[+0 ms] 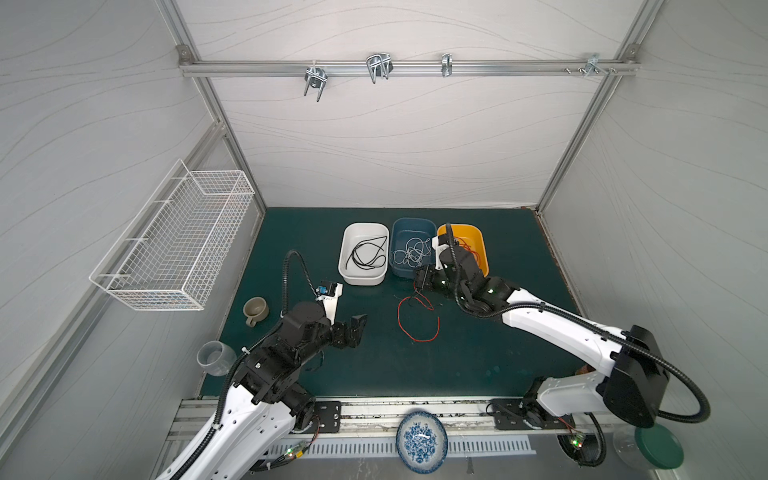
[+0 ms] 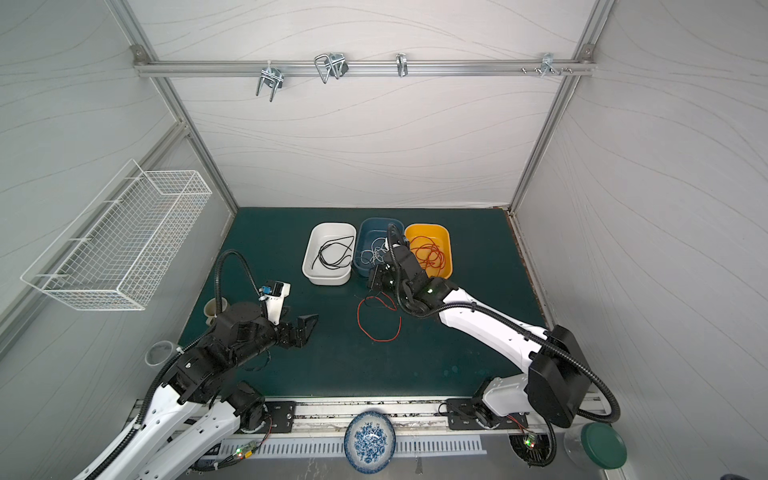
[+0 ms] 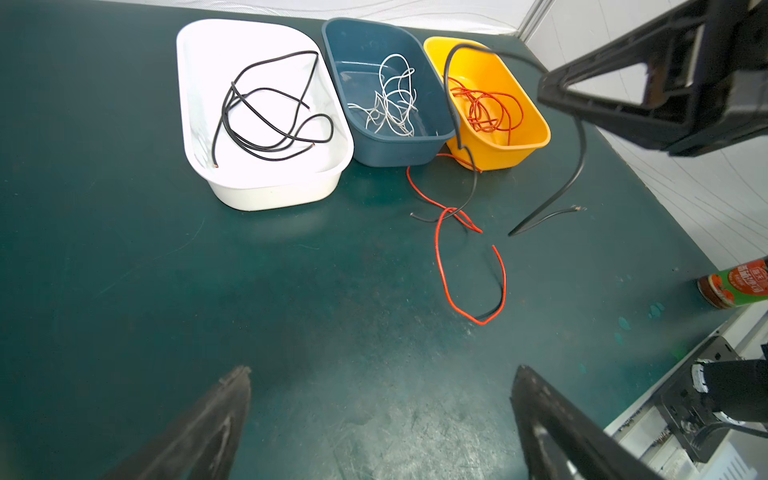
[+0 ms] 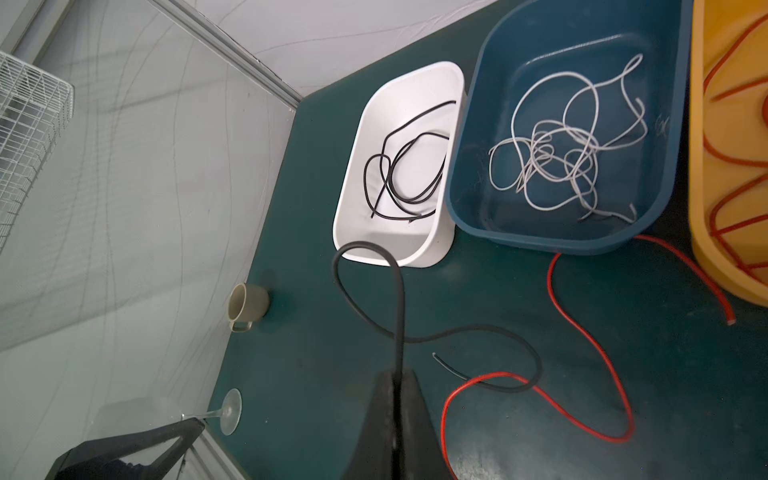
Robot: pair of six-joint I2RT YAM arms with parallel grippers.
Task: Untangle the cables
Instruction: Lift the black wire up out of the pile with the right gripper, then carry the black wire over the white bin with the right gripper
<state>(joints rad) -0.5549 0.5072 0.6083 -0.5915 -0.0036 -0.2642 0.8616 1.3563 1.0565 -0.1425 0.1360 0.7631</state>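
Hovering well short of the blue tray [image 3: 336,70] and off to its left, my left pincer [image 3: 382,370] stands spread wide with nothing in it. Farther left of the blue tray, near the edge of the mat [image 3: 208,291], are a clear glass [image 1: 214,357] and, beyond it, a mug [image 1: 255,309]. Between my left pincer and the blue tray a loose red cable [image 3: 440,266] lies in an open loop, one end running to the blue tray's foot. Just short of the blue tray my right pincer [image 4: 395,380] is clamped tight on a loose black cable [image 4: 399,299], which arcs up from the tips, drops to the mat and crosses the red cable. My right arm [image 1: 540,316] hides the blue tray's near right corner in both top views. White cables [image 3: 390,104] lie inside the blue tray; a white tray [image 3: 187,104] against its left side holds black cables [image 3: 266,124], and a yellow tray [image 3: 536,120] against its right side holds red cables [image 3: 486,108].
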